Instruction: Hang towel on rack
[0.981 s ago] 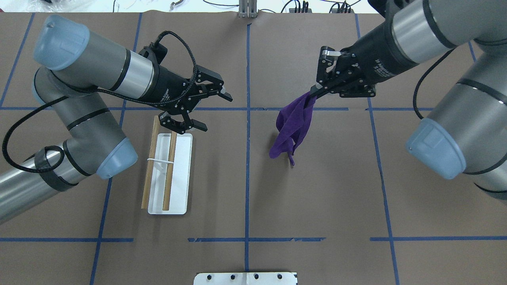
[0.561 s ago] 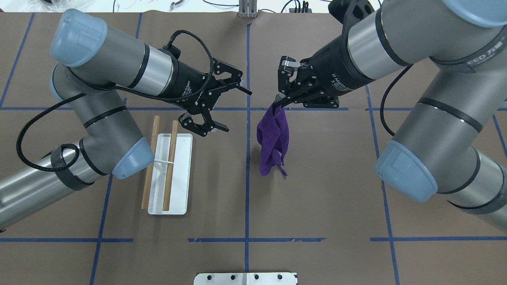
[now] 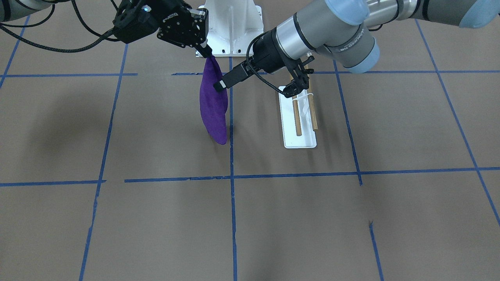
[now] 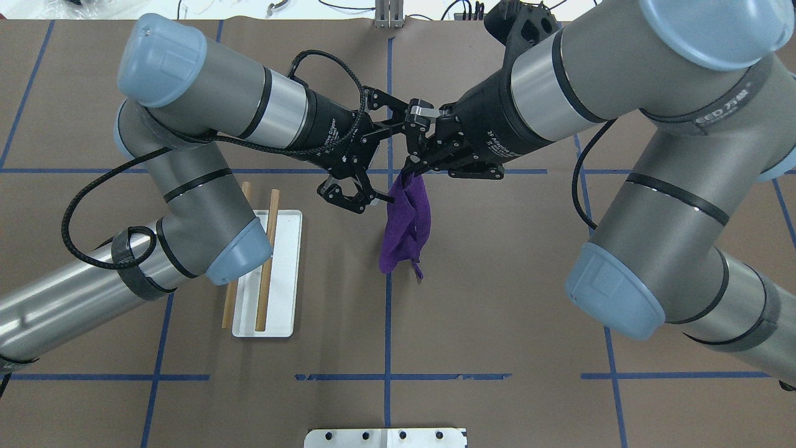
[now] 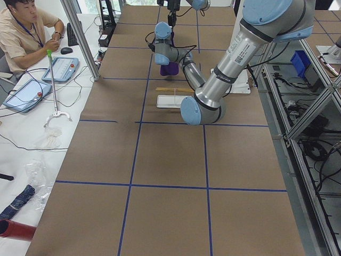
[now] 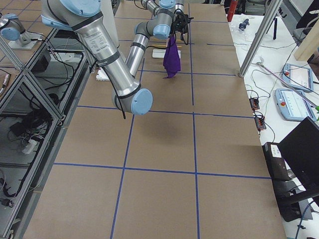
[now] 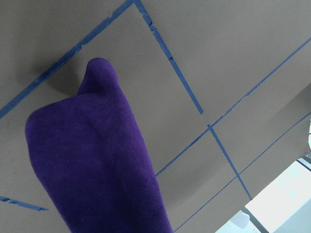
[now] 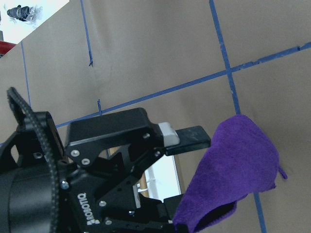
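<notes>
Both arms meet over the centre of the table (image 4: 497, 298). The R gripper (image 4: 408, 169) is clamped tight on the top corner of the purple towel (image 4: 407, 224). The cloth hangs straight down from it in a narrow fold, pointed tail at the bottom (can't tell if the tip touches the surface).

The L gripper (image 4: 384, 163) is spread wide and side-on to the cloth, not closed on it. In the front-facing view one finger (image 3: 219, 84) sits at the towel's upper edge, contact unclear, while the other reaches out above one end of the rack (image 3: 300, 140). The L wrist cam looks down on the towel (image 7: 97, 160) against the blue tape lines (image 7: 170, 53).

The rack (image 4: 283, 274) stands on the table on the robot's left of the towel, apart from it. Its white base is flat and its two wooden rods (image 4: 267, 267) are parallel and bare. The L arm's elbow covers part of it from overhead. The white pedestal (image 3: 234, 23) stands behind the grippers.
</notes>
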You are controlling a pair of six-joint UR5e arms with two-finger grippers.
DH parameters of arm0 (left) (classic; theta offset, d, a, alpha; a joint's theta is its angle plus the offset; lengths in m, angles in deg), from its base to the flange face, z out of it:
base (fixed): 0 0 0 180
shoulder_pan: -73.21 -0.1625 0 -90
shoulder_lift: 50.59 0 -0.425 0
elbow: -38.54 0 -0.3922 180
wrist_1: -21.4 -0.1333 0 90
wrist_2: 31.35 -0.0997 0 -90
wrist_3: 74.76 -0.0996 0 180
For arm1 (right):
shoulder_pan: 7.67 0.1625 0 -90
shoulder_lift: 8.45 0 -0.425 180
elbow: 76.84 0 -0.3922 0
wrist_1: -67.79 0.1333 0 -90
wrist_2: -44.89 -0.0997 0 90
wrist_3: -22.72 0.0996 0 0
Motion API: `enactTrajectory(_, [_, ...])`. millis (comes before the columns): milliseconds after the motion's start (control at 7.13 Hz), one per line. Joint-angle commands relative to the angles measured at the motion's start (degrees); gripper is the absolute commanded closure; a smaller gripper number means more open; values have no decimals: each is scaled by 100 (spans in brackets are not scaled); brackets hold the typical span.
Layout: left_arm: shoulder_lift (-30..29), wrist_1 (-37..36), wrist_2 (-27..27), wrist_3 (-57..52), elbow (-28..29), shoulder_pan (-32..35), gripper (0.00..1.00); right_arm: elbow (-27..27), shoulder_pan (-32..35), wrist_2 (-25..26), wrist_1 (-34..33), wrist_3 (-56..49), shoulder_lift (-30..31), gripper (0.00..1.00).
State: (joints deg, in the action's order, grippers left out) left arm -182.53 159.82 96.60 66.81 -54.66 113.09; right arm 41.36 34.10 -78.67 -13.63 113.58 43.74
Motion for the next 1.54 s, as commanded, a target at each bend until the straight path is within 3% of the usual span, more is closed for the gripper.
enactTrajectory(0, [1,9,-15,-15,4,-33,67,1,-2,16,3,-16,-69,100])
enactTrajectory(140, [10,35,-6,-33,-14,-33,100,1,-11,25,3,-42,-60,100])
enactTrajectory(421, [54,62,-6,-59,-23,-33,100,1,-2,25,3,-77,-51,100])
enactTrajectory(561, [54,53,-6,-86,-31,-33,100,1,-2,25,3,-77,-34,81])
enactTrajectory(701, [63,53,-6,-86,-40,-33,100,19,6,34,3,-69,-7,1])
enactTrajectory(841, [71,53,-6,-95,-40,-33,100,71,50,16,3,-77,19,0])
enactTrajectory(1121, [525,70,37,-880,-433,-24,100,841,313,-211,30,-86,849,0])
enactTrajectory(1402, [1551,507,203,-2879,-1127,2,100,898,874,-615,30,-112,1256,0])
